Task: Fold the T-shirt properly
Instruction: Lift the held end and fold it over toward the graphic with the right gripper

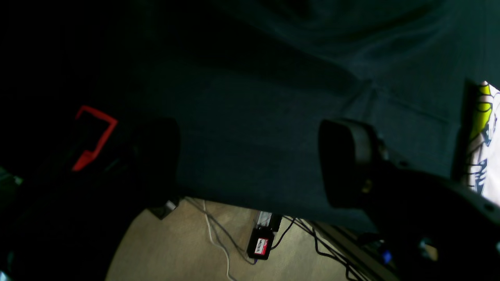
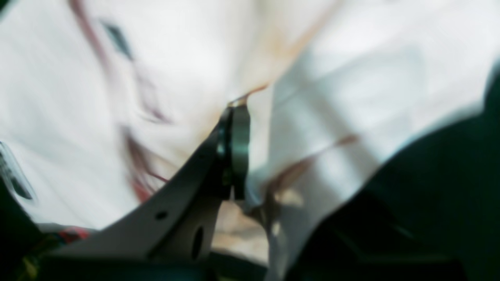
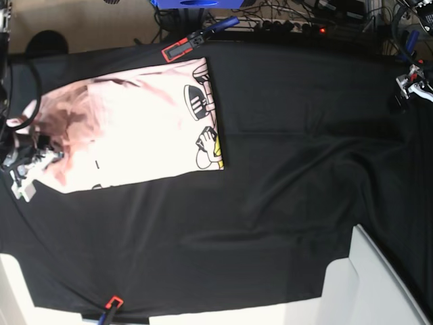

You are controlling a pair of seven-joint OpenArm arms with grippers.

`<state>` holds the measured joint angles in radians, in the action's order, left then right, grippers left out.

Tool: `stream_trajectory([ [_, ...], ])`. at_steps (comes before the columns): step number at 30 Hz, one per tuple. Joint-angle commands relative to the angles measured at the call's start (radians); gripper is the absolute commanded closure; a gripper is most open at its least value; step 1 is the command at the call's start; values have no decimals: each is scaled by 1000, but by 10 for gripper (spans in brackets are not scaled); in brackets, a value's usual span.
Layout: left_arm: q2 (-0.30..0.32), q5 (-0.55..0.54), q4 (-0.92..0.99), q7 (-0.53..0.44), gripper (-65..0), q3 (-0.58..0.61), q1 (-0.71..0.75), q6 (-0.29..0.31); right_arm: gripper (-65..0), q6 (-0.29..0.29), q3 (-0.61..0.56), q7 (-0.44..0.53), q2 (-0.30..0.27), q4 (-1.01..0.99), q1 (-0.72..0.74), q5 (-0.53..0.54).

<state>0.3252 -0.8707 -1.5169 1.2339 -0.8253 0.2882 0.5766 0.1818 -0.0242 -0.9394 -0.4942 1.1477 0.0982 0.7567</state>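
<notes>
Two jaws, left wrist view: left gripper [image 1: 250,164] spread wide over the black table cloth [image 1: 273,117], holding nothing; a printed strip of the pale pink cotton T-shirt [image 1: 484,136] shows at the frame's right edge.
Right wrist view: right gripper [image 2: 234,152] pressed together, pinching a gathered fold of blurred shirt fabric.
Base view: shirt [image 3: 128,128] lies partly folded on the cloth's far left part, right gripper [image 3: 30,166] at its bunched end.
Handling: light, limp, creases easily; likely best taken at hems or corners.
</notes>
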Motion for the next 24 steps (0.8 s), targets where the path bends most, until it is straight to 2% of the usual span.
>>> stream_trajectory([
  [1, 24, -17, -18, -16, -551, -7, -1, 4, 0, -44, -13, 18, -27, 56, 7, 5],
  [5, 25, -17, -17, -16, -551, -7, -1, 4, 0, -313, -130, 16, -27, 191, -15, 5],
  [9, 25, -17, -17, -16, -551, -7, -1, 4, 0, -539, -205, 23, -25, 248, -36, 5],
  [16, 24, -17, -12, -16, -551, -6, -4, 4, 0, -839, -288, 12, -21, 414, -68, 5],
  [17, 24, -17, -12, -16, -551, -6, -4, 4, 0, -875, -302, 3, -21, 430, -68, 5],
  [18, 24, -17, -12, -16, -551, -6, -4, 4, 0, -880, -316, -13, -21, 446, -68, 5],
  [24, 24, -17, -12, -16, -551, -6, -1, 4, 0, -880, -346, -114, -31, 536, -31, -10],
])
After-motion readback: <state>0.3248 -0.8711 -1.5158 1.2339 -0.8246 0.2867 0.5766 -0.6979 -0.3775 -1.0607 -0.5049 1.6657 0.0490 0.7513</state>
